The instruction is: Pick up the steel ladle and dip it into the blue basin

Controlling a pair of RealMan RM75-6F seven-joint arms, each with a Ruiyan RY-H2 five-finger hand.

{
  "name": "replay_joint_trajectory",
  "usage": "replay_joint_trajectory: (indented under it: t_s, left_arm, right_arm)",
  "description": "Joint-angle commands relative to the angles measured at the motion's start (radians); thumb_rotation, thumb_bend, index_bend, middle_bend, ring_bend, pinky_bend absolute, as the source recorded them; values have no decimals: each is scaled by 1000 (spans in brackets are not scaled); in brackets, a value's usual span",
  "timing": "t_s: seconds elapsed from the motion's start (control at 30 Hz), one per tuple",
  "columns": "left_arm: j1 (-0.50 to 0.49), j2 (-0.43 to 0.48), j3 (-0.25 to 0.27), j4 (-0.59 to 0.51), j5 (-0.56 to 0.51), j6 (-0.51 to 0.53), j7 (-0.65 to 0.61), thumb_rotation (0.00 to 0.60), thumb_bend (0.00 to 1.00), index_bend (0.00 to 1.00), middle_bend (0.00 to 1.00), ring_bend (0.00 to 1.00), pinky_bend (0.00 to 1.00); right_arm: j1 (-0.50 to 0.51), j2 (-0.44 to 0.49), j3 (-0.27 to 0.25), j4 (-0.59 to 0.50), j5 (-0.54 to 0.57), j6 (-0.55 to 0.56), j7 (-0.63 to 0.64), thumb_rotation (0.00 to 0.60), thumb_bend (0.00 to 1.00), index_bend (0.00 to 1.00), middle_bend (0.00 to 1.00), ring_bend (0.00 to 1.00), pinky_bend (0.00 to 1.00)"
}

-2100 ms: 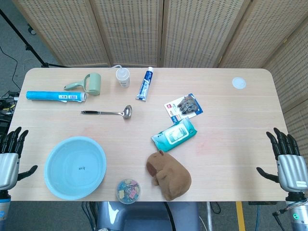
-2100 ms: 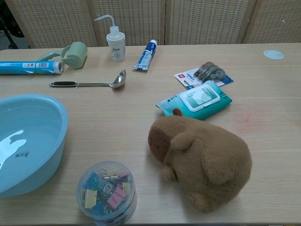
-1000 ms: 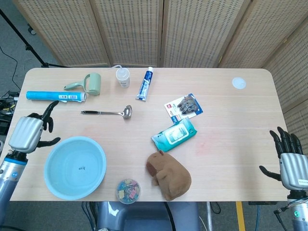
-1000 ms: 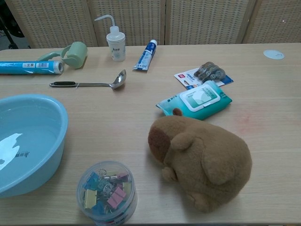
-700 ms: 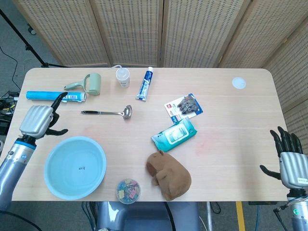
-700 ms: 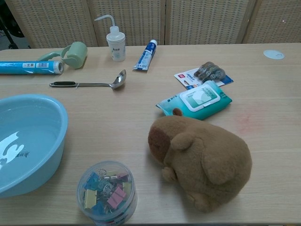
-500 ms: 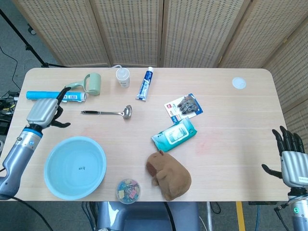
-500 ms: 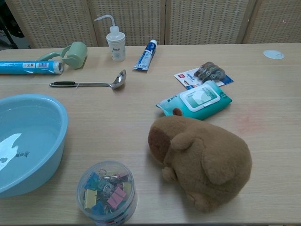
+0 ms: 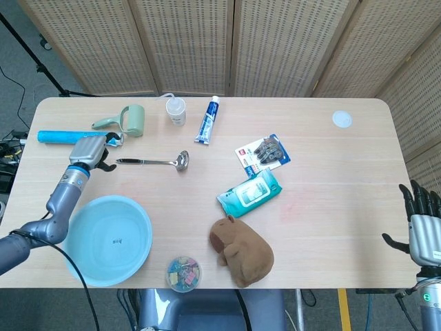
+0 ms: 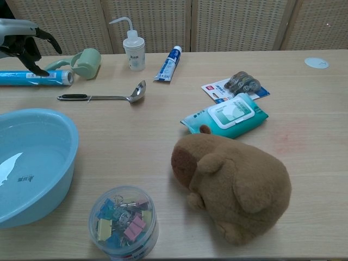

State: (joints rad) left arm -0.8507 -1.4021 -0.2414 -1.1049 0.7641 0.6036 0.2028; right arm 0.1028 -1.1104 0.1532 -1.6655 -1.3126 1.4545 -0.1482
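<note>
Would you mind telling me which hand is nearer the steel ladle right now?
Left. The left hand hovers beside the handle end of the steel ladle; the right hand is off the table's far right edge.

Head view: high above the table (image 9: 331,207), looking steeply down, whole top in frame. Chest view: low at the near edge, facing the far screen, close to the plush toy (image 10: 234,185). Both share that plush toy (image 9: 241,249) and everything beyond it.
</note>
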Motion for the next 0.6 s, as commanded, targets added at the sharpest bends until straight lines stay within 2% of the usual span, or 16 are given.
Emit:
replay_joint_trajectory:
  t_s: [0.03, 0.27, 0.4, 0.6]
  left_arm:
    - [-59, -96, 17, 142, -52, -71, 14, 600, 291, 274, 989, 936, 1000]
    - [-104, -205, 28, 322, -69, -162, -2, 600, 315, 303, 990, 937, 1000]
    - [-117, -265, 21, 417, -51, -198, -36, 600, 315, 350, 990, 937, 1000]
    - [-127, -338, 10, 542, 0, -233, -91, 600, 316, 366, 990, 937, 1000]
  right_arm:
    - [2, -1, 3, 0, 7, -3, -8, 600, 0, 0, 0, 0, 0]
    - [7, -10, 8, 8, 32, -16, -26, 600, 0, 0, 0, 0, 0]
    - [11, -14, 10, 14, 45, -26, -33, 600, 0, 0, 0, 0, 0]
    - [17, -18, 14, 20, 58, -34, -39, 600, 0, 0, 0, 0, 0]
